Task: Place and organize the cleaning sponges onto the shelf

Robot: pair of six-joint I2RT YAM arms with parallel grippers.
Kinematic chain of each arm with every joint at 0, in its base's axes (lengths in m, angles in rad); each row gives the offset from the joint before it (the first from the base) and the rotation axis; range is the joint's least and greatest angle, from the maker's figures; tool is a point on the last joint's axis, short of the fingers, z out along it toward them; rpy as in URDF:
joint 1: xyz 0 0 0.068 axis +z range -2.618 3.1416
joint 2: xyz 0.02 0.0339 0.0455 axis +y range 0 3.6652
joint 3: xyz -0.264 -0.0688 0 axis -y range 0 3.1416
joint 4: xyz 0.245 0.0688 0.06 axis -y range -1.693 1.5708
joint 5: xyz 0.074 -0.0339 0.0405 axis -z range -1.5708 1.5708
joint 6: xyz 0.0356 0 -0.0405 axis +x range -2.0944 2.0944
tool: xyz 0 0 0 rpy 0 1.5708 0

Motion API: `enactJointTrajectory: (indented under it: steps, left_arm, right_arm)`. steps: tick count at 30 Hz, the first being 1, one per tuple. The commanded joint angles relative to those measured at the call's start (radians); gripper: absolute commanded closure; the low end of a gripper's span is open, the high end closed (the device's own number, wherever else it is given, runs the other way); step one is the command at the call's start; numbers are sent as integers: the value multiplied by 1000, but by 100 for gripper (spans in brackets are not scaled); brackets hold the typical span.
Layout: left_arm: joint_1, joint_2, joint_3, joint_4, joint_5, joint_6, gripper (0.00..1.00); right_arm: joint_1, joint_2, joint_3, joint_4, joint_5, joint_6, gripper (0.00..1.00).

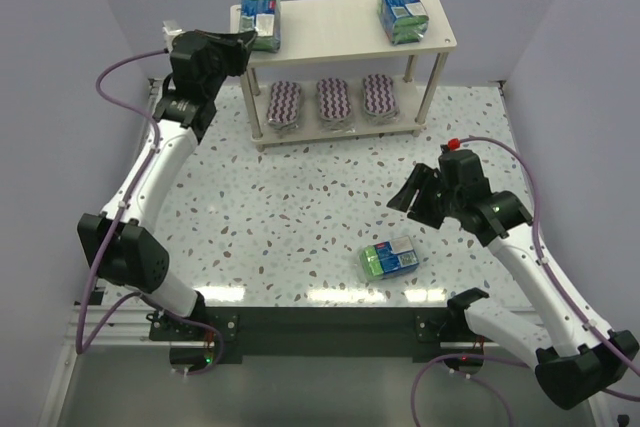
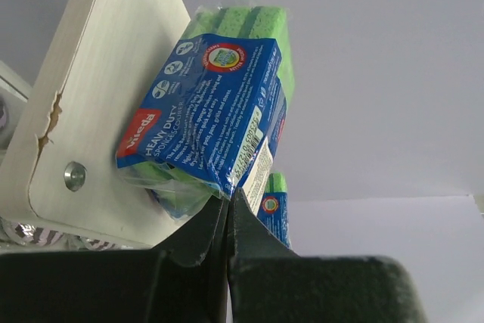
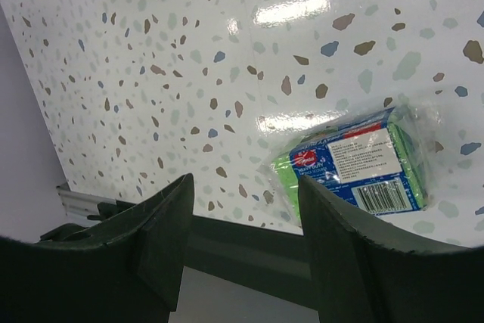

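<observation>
Left wrist shows left claw (image 2: 228, 197) closed tight, tips touching a pack (image 2: 215, 104) (right claw (image 3: 242, 187) spread wide)

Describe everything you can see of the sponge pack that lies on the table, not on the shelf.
The sponge pack is a rectangular block of green sponges in clear, shiny plastic wrap, with a blue label bearing a white text panel, a barcode and a red logo. It lies flat, label up, slightly askew, on the speckled table near its front edge. Nothing else touches it; the open right gripper hangs apart from it.
</observation>
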Motion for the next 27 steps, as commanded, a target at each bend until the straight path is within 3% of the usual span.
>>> enactJointTrajectory:
  steps: [1, 9, 11, 18, 20, 23, 27]
  left_arm:
    - [-52, -17, 42, -2, -142, -38, 100]
    - [-97, 12, 84, -68, -232, -27, 100]
    - [-100, 15, 88, -56, -236, -26, 95]
    - [-98, 24, 88, 39, -204, 26, 51]
    - [-100, 15, 81, 93, -189, 54, 44]
    - [-98, -43, 41, 177, -158, 110, 26]
    - [-100, -161, -77, 260, -53, 225, 14]
  right_arm:
    - [5, 11, 35, 34, 7, -3, 39]
    - [4, -6, 26, 29, 13, 0, 39]
    - [4, -7, 25, 29, 15, 1, 39]
    - [4, -9, 29, 29, 15, 0, 38]
    - [4, -12, 29, 31, 15, 0, 38]
    - [4, -15, 26, 31, 16, -3, 37]
    - [4, -29, 18, 28, 25, -6, 34]
